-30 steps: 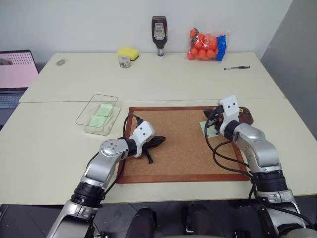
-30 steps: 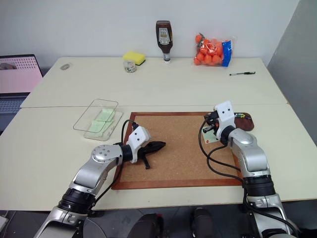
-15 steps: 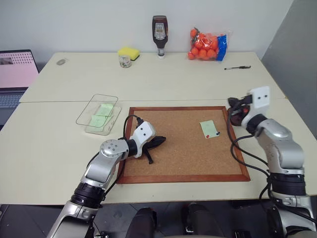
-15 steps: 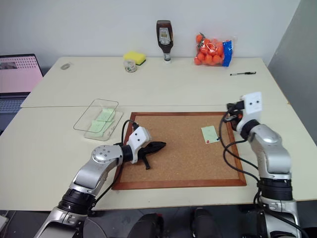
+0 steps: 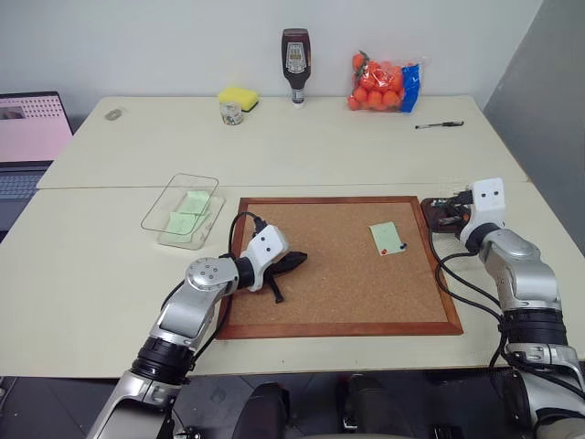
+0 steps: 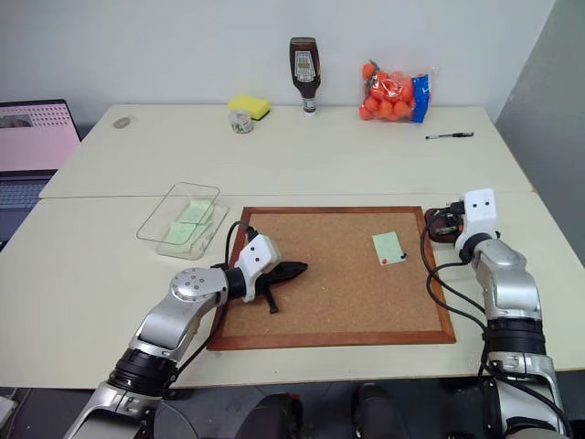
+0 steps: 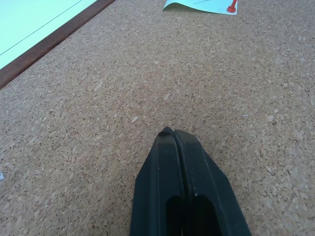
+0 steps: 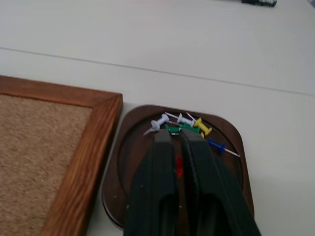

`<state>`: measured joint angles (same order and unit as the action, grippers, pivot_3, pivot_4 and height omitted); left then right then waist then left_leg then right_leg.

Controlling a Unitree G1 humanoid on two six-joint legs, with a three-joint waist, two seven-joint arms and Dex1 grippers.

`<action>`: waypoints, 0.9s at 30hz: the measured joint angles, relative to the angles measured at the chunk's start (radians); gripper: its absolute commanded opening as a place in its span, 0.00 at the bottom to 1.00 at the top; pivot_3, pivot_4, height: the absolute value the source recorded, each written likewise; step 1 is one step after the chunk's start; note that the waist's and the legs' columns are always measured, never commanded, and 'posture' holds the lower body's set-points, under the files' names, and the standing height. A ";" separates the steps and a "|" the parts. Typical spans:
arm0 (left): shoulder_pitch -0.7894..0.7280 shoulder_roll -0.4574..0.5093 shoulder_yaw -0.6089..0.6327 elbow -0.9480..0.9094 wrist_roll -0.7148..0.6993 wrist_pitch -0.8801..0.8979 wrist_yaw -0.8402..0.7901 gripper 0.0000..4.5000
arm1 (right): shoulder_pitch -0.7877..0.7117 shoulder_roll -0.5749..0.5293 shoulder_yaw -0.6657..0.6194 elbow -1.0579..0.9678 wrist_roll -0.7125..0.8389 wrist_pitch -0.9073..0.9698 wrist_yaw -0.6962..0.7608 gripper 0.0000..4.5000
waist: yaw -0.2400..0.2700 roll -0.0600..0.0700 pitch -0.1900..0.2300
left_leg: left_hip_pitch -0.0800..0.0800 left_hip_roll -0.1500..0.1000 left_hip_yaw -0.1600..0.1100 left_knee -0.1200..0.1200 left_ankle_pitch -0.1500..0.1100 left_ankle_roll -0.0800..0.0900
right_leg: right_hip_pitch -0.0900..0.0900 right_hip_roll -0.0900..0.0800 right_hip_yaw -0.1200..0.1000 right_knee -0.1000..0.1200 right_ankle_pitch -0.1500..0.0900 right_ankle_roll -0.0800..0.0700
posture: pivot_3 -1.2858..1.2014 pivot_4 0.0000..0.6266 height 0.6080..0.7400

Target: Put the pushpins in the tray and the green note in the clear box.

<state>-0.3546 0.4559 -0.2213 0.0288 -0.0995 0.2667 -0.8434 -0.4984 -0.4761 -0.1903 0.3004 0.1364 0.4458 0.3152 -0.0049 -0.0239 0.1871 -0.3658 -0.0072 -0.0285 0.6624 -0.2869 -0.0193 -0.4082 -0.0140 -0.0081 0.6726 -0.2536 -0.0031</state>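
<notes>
Table: broad cream tabletop [image 5: 302, 146], bearing everything; far edge carries a yellow sponge [image 5: 237, 96], a dark sauce bottle [image 5: 293, 67] and a bag of orange balls [image 5: 382, 84] (none part of the job).
Corkboard: large wood-framed cork panel [image 5: 338, 265] at centre, the surface things were pinned to.
Clear box: transparent shallow plastic container [image 5: 181, 209] just off the corkboard's left corner, pale green slips already inside.
Left gripper: black two-fingered gripper [image 7: 173, 133] low over the cork near the left frame, fingers pressed together, empty; apparently parked while the other arm works.
Right gripper: black two-fingered gripper [image 8: 176, 139] hanging over the tray, fingers parted only a crack with a red pushpin [image 8: 179, 166] between them, seemingly about to be let go.
Tray: small dark brown rounded dish [image 8: 231, 140] just beside the corkboard's right frame, holding white, green, yellow and blue pushpins [image 8: 189, 125].
Green note: pale green paper slip [image 5: 388, 238] flat on the cork, right of centre, a red pin and a dark pin at its lower edge.
Change: right gripper over the note a second ago, now swung right to the tray; note uncovered; left gripper unmoved.
</notes>
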 measured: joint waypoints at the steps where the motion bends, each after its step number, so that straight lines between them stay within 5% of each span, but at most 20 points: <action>1: 0.000 0.000 0.000 0.000 0.000 -0.001 0.000 0.00 | 0.000 0.002 0.000 0.012 -0.001 -0.007 -0.005 0.28 | 0.000 0.000 0.000 | 0.000 0.000 0.000 0.000 0.000 0.000 | 0.000 0.000 0.000 0.000 0.000 0.000 | 0.52 0.24 1.00; 5: 0.000 0.000 0.000 0.000 0.002 -0.003 0.000 0.00 | -0.001 0.004 0.000 0.023 -0.003 -0.030 -0.014 0.47 | 0.000 0.000 0.000 | 0.000 0.000 0.000 0.000 0.000 0.000 | 0.000 0.000 0.000 0.000 0.000 0.000 | 0.52 0.24 1.00; 13: 0.000 0.000 -0.002 0.004 0.003 -0.012 -0.001 0.00 | 0.031 0.012 -0.031 -0.060 0.025 -0.048 -0.018 0.47 | 0.000 0.000 0.000 | 0.000 0.000 0.000 0.000 0.000 0.000 | 0.000 0.000 0.000 0.000 0.000 0.000 | 0.52 0.24 1.00; 27: -0.001 0.003 -0.004 0.014 0.004 -0.016 -0.001 0.00 | 0.378 0.040 0.051 -0.550 0.097 0.002 0.086 0.47 | 0.000 0.000 0.000 | 0.001 0.000 -0.001 0.000 0.000 0.000 | 0.000 0.000 -0.001 0.001 0.000 0.000 | 0.52 0.24 1.00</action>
<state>-0.3552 0.4587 -0.2256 0.0428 -0.0958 0.2506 -0.8447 -0.1201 -0.4357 -0.1394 -0.2492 0.2329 0.4479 0.4008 -0.0048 -0.0234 0.1868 -0.3647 -0.0070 -0.0295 0.6629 -0.2868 -0.0192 -0.4079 -0.0138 -0.0089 0.6738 -0.2537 -0.0027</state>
